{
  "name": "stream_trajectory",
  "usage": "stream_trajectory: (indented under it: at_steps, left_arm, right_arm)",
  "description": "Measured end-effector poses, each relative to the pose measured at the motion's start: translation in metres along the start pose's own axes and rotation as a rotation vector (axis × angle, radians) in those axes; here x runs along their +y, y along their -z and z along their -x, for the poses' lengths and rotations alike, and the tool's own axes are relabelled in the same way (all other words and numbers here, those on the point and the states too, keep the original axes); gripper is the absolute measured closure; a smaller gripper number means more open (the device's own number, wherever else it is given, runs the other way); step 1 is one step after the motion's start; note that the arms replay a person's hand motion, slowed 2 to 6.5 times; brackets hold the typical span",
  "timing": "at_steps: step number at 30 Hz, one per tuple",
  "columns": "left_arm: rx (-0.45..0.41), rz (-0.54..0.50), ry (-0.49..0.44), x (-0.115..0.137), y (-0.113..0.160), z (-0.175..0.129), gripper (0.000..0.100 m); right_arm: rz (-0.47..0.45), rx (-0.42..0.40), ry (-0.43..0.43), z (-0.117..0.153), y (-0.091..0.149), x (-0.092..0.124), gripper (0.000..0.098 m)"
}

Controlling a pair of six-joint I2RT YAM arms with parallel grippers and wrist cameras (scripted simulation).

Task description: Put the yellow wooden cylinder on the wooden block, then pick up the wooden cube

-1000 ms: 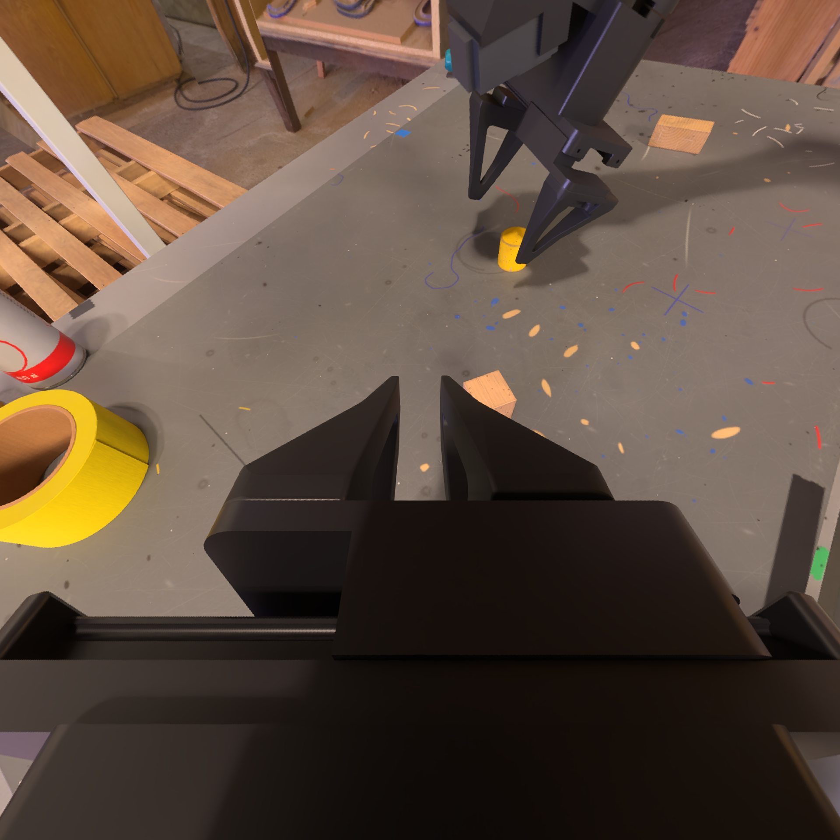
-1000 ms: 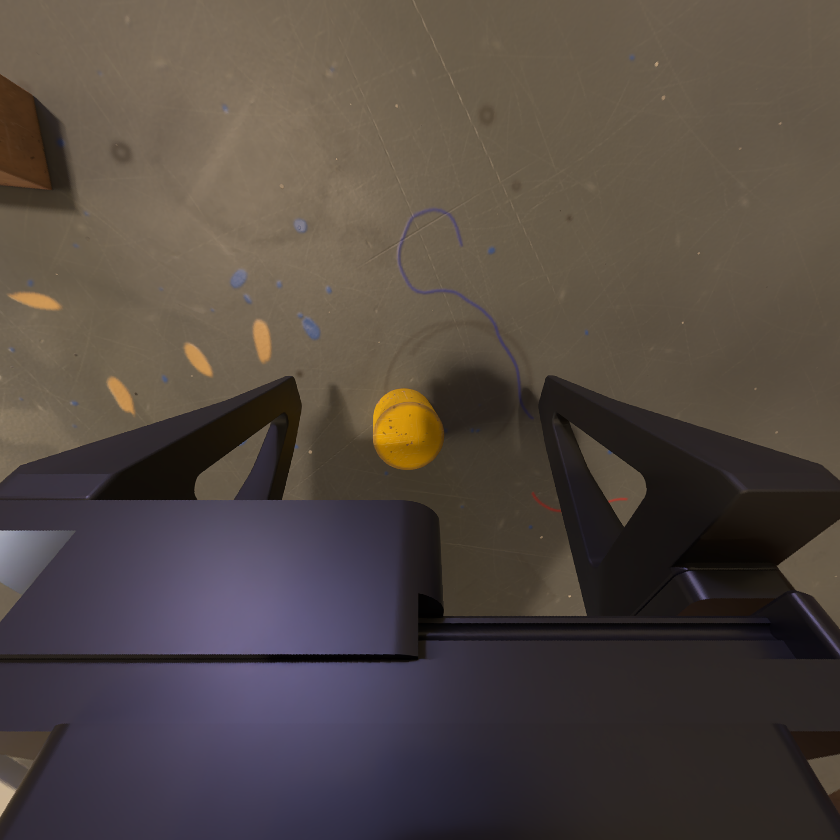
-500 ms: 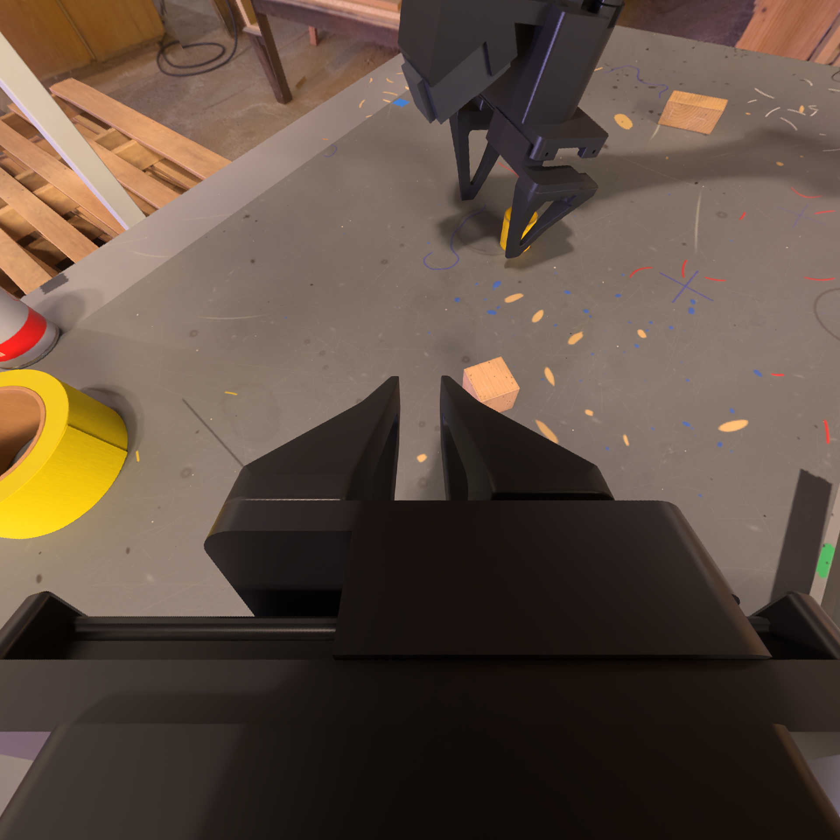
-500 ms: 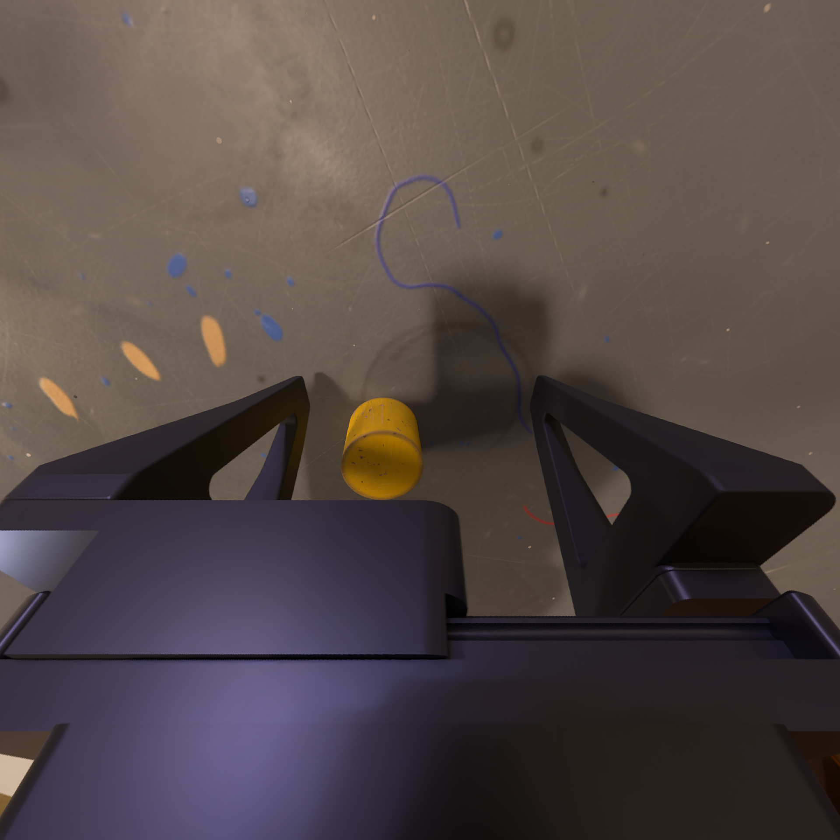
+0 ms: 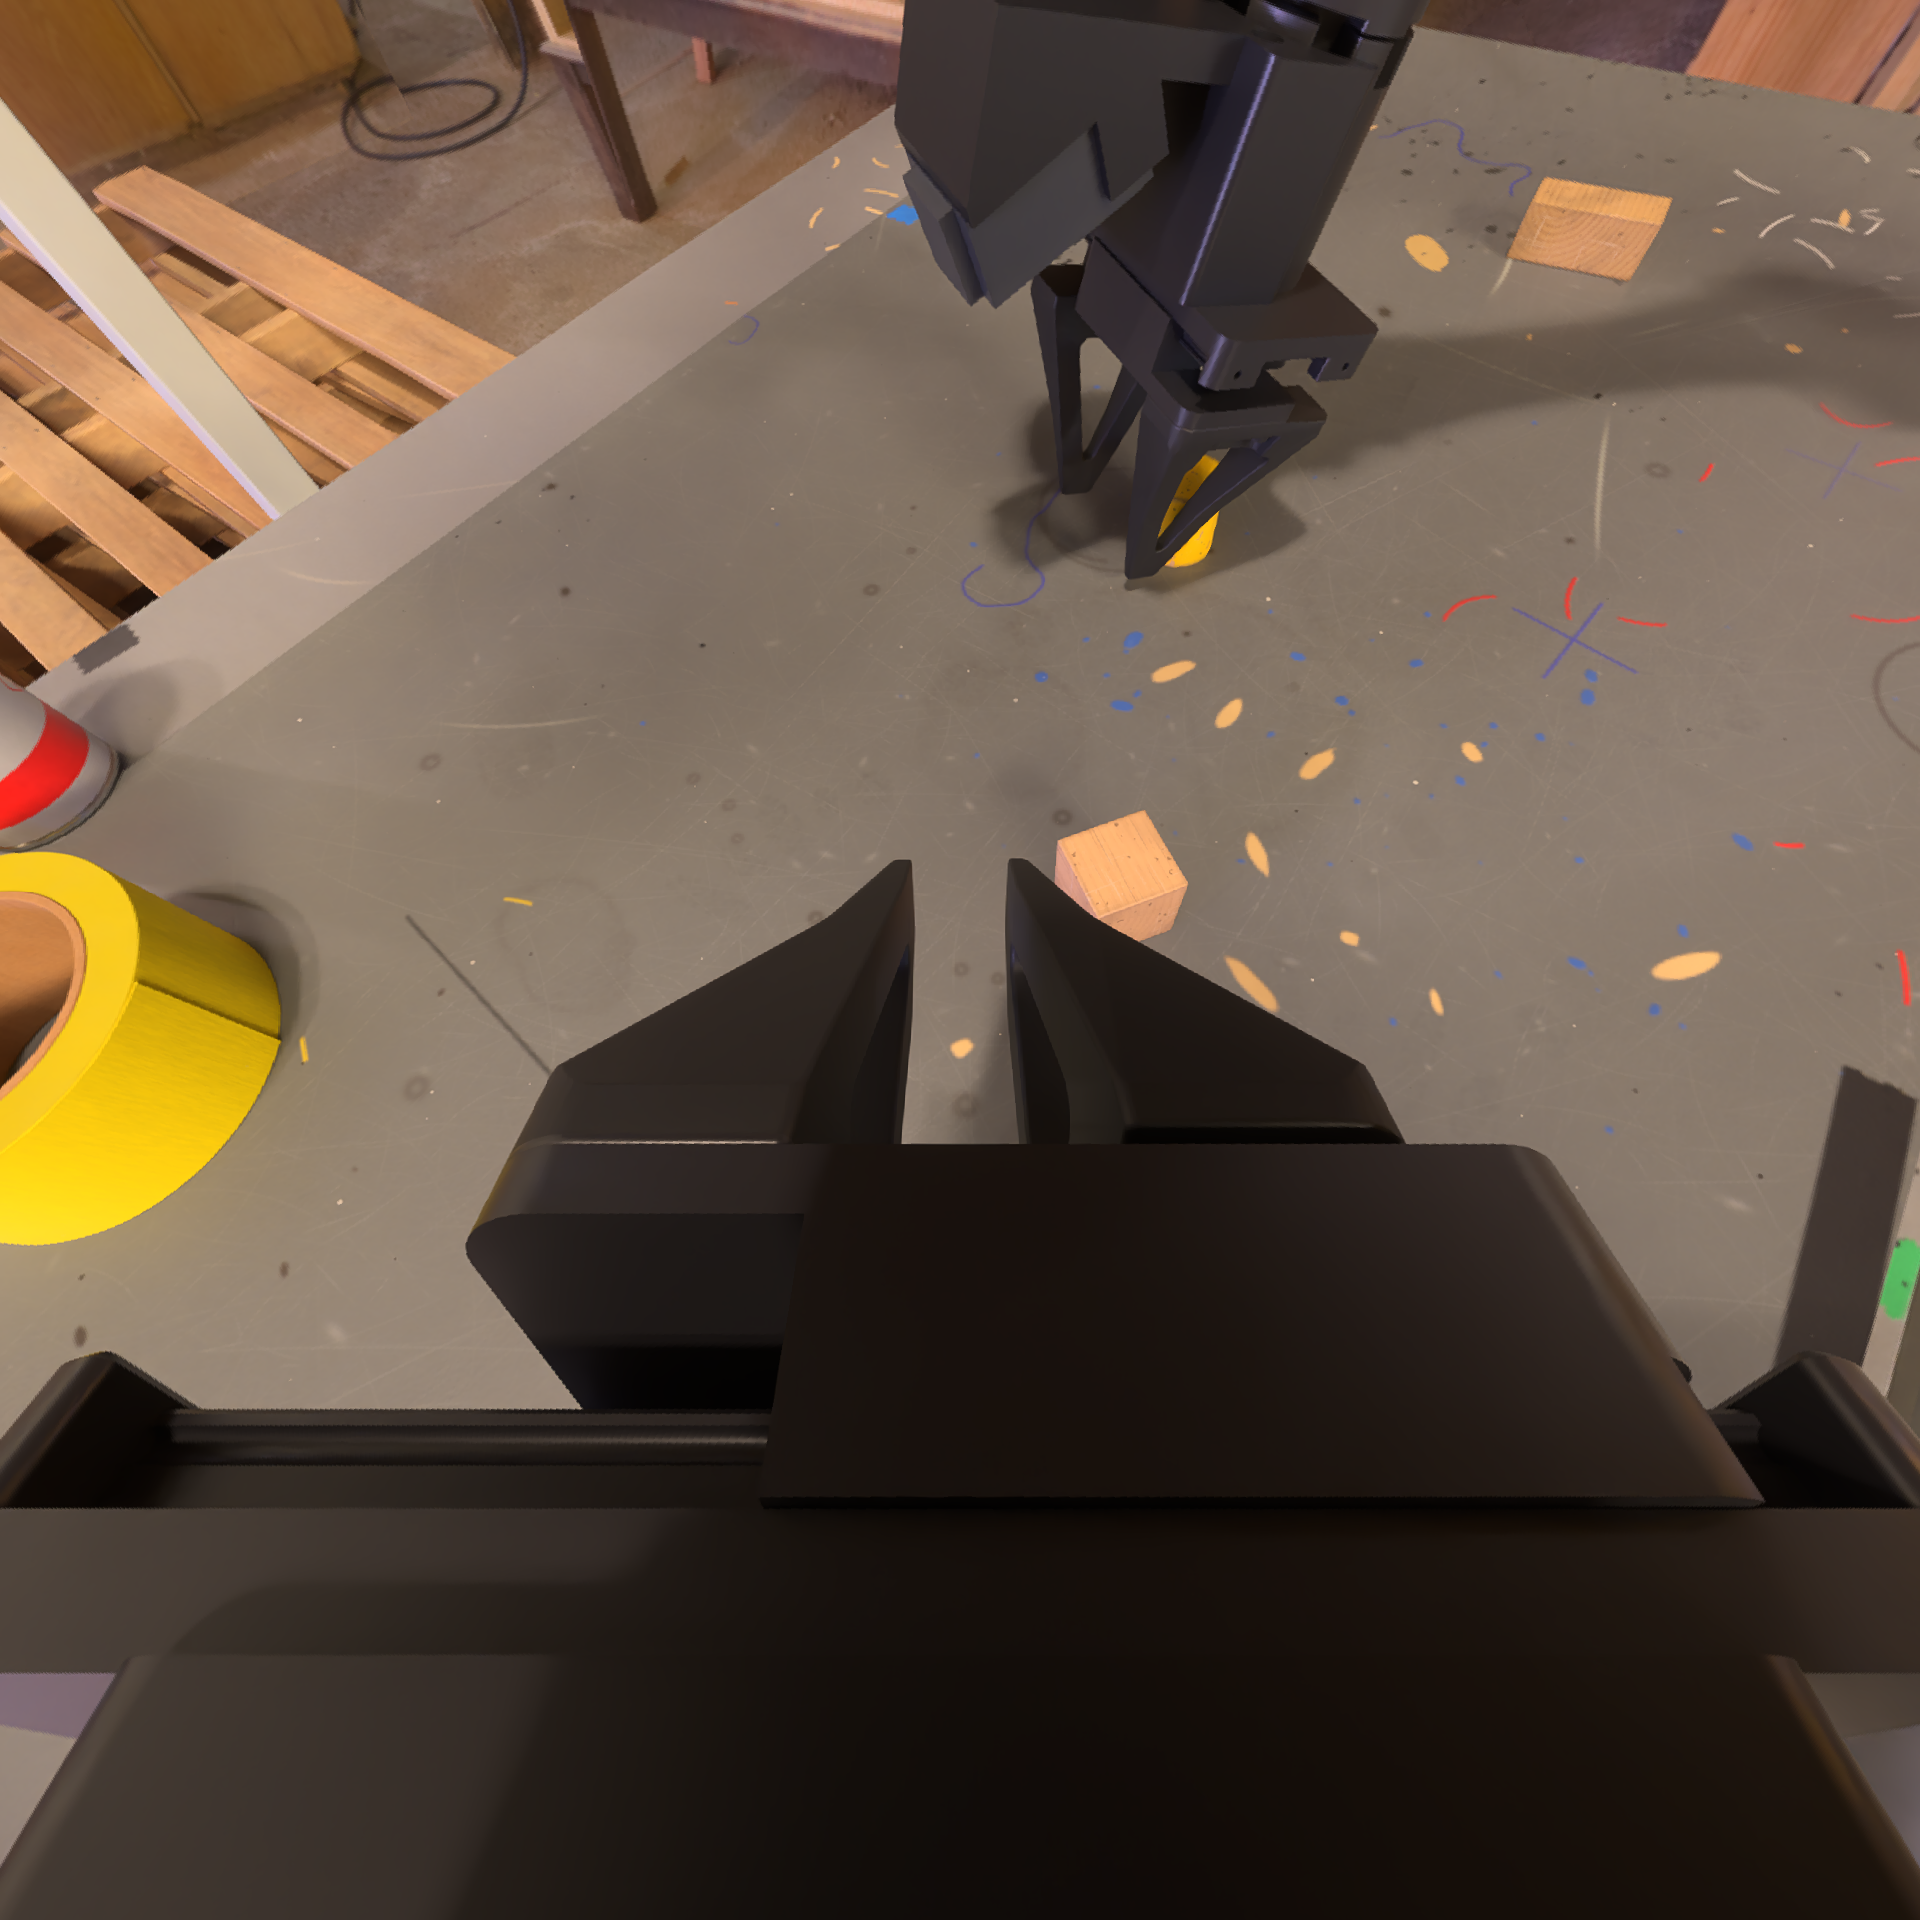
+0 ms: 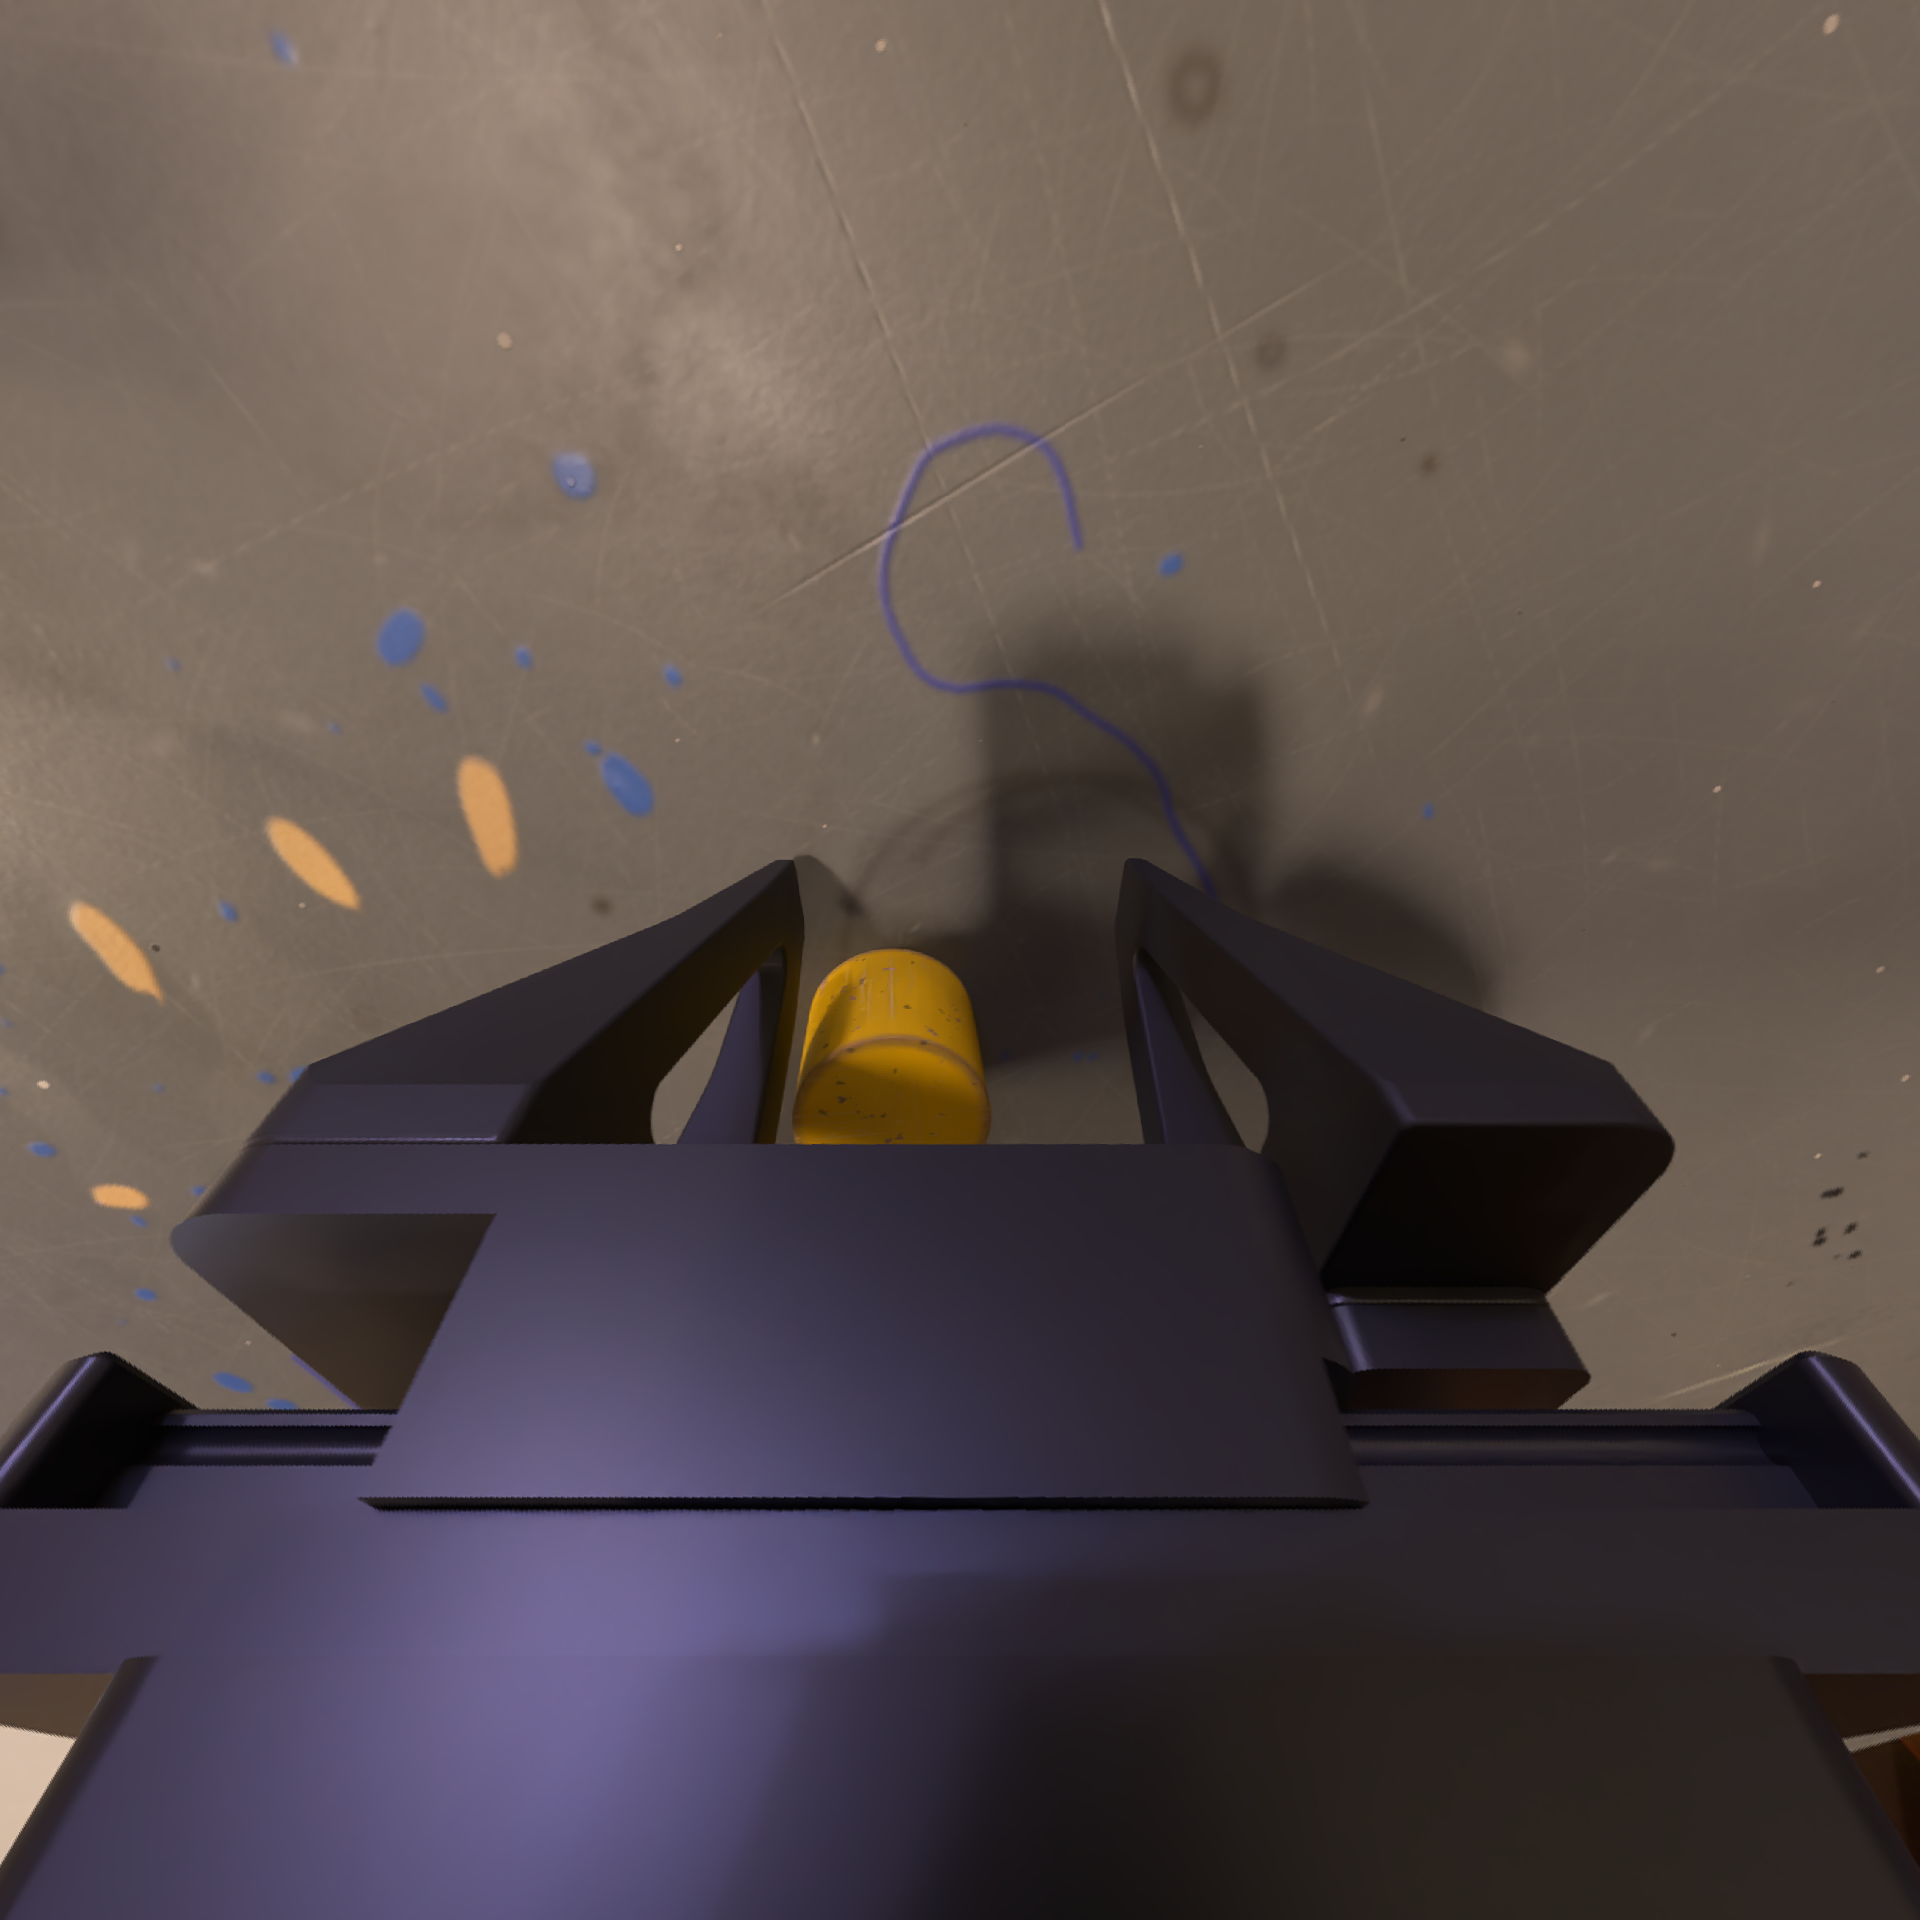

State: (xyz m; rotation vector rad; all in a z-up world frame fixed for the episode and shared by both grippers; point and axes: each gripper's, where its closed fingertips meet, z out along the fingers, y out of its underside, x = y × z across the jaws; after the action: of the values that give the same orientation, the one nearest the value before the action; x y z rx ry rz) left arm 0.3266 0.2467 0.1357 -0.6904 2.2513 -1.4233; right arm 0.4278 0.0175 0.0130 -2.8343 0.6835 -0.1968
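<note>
- Grey, scratched workbench [image 5: 644, 727] flecked with blue and orange paint carries the objects, with loose wooden planks [image 5: 156, 395] on the floor past its edge.
- Compared with a second ago, the right gripper [image 6: 961, 883] has come down around the yellow wooden cylinder [image 6: 888, 1049] and its fingers have drawn in from a wide spread to a narrower gap.
- One finger [image 6: 774, 997] now sits against or just beside the cylinder's side; the other finger [image 6: 1143, 997] stands apart from it, so the grip is not closed.
- From the left wrist view, the right gripper [image 5: 1107, 525] has its tips at the bench surface, the cylinder [image 5: 1195, 520] standing upright between them.
- The left gripper [image 5: 958, 883] hovers above the bench with its fingers nearly together, a slim gap between them, holding nothing.
- The wooden cube [image 5: 1120, 873] lies just beyond the left gripper's tips, slightly off to one side.
- The wooden block [image 5: 1590, 227] rests far across the bench, well apart from the cylinder.
- A yellow tape roll [image 5: 135, 1049] lies at the bench edge.
</note>
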Motion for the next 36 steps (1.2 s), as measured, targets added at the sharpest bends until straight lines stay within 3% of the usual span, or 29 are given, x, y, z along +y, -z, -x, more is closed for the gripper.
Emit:
stream_trajectory:
  at_steps: [9,11,15,20,25,29,36]
  left_arm:
    - [0.004,0.003,0.005,0.002,-0.001,0.0,0.085]
    - [0.004,0.003,0.003,0.002,-0.001,0.0,0.085]
    - [0.003,0.003,-0.005,0.001,0.0,0.0,0.085]
    - [-0.005,-0.004,-0.008,0.0,0.003,0.001,0.085]
    - [-0.008,-0.009,0.002,0.0,0.004,0.003,0.085]
    - [-0.007,-0.008,0.006,0.0,0.004,0.004,0.085]
    - [-0.008,-0.002,0.002,0.0,0.003,0.004,0.085]
  right_arm:
    - [0.1,0.019,0.031,0.008,0.01,0.019,0.0652]
    - [0.11,0.028,0.035,0.009,0.018,0.024,0.0657]
    - [0.086,0.036,0.026,0.012,0.043,0.031,0.0658]
    - [0.008,0.072,-0.033,0.004,0.091,0.042,0.0658]
    - [-0.055,0.137,-0.14,-0.015,0.144,0.066,0.0658]
    - [-0.054,0.218,-0.283,-0.036,0.178,0.1,0.0658]
    - [-0.029,0.289,-0.573,-0.059,0.202,0.171,0.0658]
